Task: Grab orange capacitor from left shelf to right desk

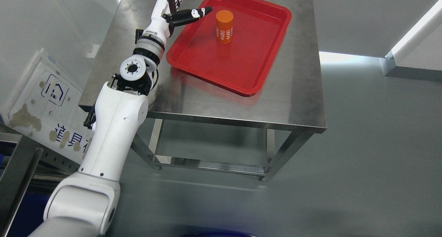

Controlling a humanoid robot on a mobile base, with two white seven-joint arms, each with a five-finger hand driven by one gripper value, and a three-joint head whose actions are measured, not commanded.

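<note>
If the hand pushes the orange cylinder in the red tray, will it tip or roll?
The orange cylindrical capacitor stands upright, taller than wide, so a high push would probably tip it. Once down, it would likely roll, though the red plastic tray has a rim that should stop it.

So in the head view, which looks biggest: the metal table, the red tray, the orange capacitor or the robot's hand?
Largest to smallest as they look:
1. metal table
2. red tray
3. left hand, partly cut off at the top edge
4. orange capacitor

Orange capacitor (224, 26) stands upright in red tray (272, 40).
</note>
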